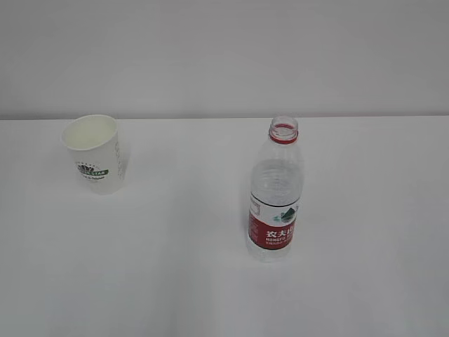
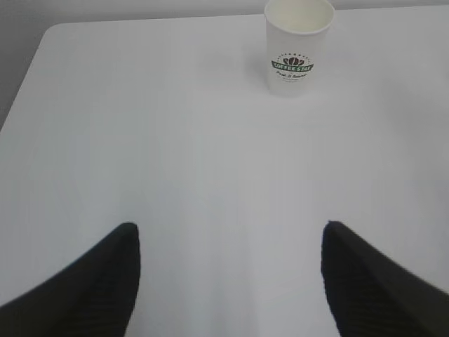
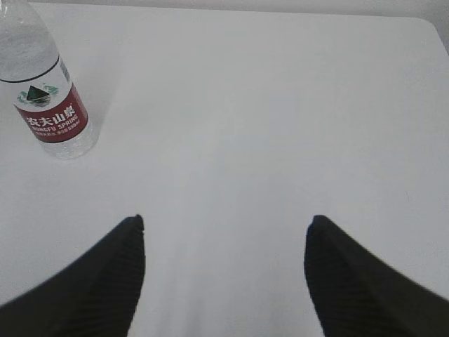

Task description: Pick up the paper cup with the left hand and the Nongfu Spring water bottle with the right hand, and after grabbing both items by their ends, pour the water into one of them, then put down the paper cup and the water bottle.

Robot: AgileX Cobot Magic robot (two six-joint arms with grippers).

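While both hands gape, cup and bottle stand apart

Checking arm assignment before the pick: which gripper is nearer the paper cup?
Left. The paper cup stands ahead of the open left gripper, slightly to its right, untouched. The right gripper faces the water bottle instead; no cup shows in its view.

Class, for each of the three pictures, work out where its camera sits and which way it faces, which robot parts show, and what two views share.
Exterior view: raised, slanting down across the white table toward the wall; no robot parts.
Left wrist view: behind the open left gripper, facing the paper cup; both fingers show.
Right wrist view: behind the open right gripper, the water bottle upper left.
Shared: paper cup and water bottle each recur in the exterior view.
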